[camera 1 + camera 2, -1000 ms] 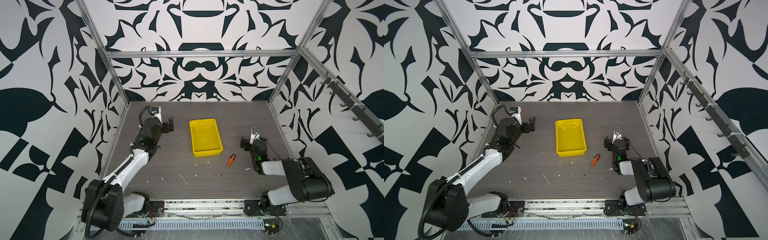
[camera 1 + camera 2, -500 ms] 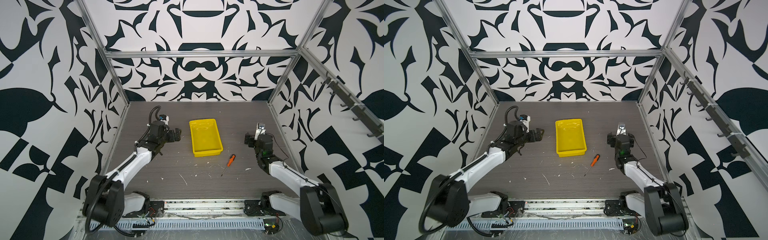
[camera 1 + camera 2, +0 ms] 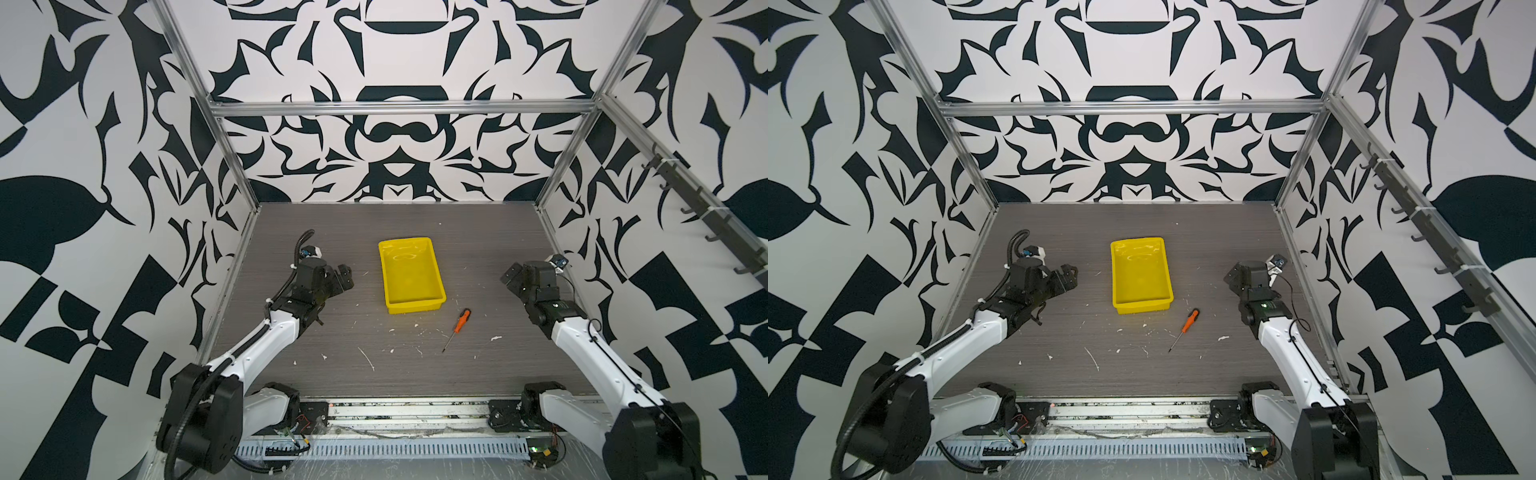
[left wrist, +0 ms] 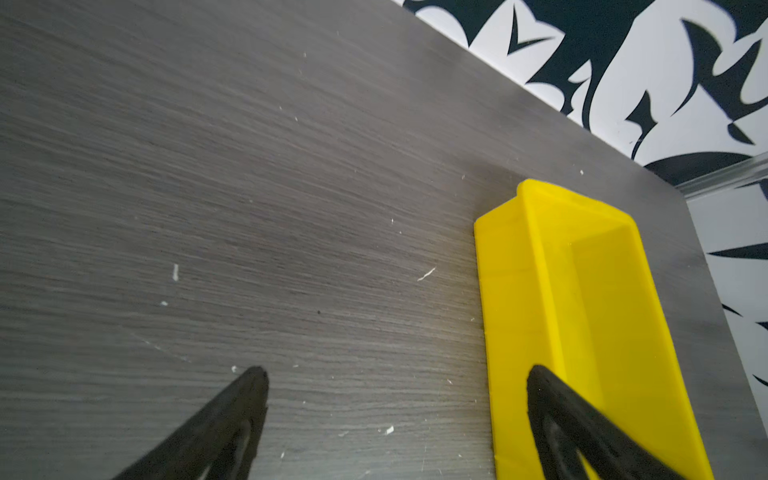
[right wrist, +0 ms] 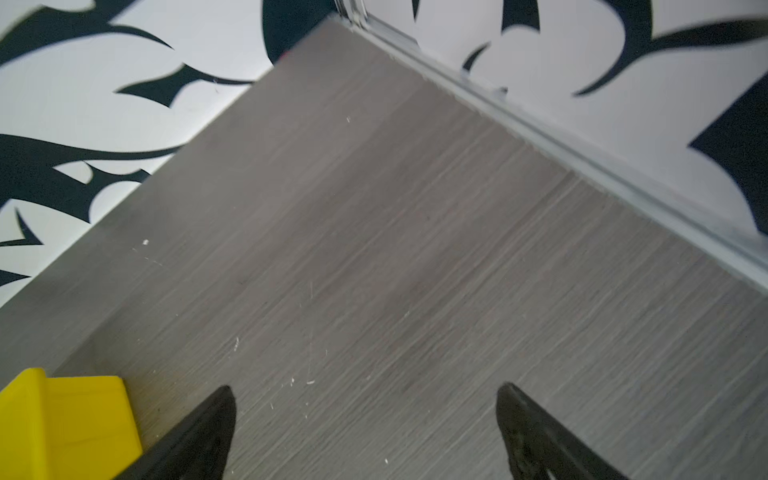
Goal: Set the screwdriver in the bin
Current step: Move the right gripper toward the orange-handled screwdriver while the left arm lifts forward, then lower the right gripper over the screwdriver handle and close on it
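The screwdriver [image 3: 457,327] [image 3: 1185,327], orange-handled with a thin dark shaft, lies on the grey table just in front of the bin's near right corner. The bin [image 3: 410,274] [image 3: 1140,274] is a bright yellow tray in the middle of the table, empty inside. My left gripper [image 3: 345,277] [image 3: 1070,277] [image 4: 397,378] hovers open to the left of the bin, with nothing between its fingers; the bin [image 4: 582,316] fills one side of its wrist view. My right gripper [image 3: 510,276] [image 3: 1232,277] [image 5: 365,395] hangs open to the right of the bin, empty, and a bin corner [image 5: 62,419] shows in its wrist view.
Small white scraps [image 3: 368,358] litter the table [image 3: 332,232] in front of the bin. Patterned walls with aluminium frame rails [image 3: 548,232] close in the table on three sides. A metal rail [image 3: 415,411] runs along the front edge between the arm bases.
The right arm has stretched out from its folded pose. The left gripper moved toward the front of the table; the right gripper rose and moved back and to the right. Screwdriver and bin have not moved.
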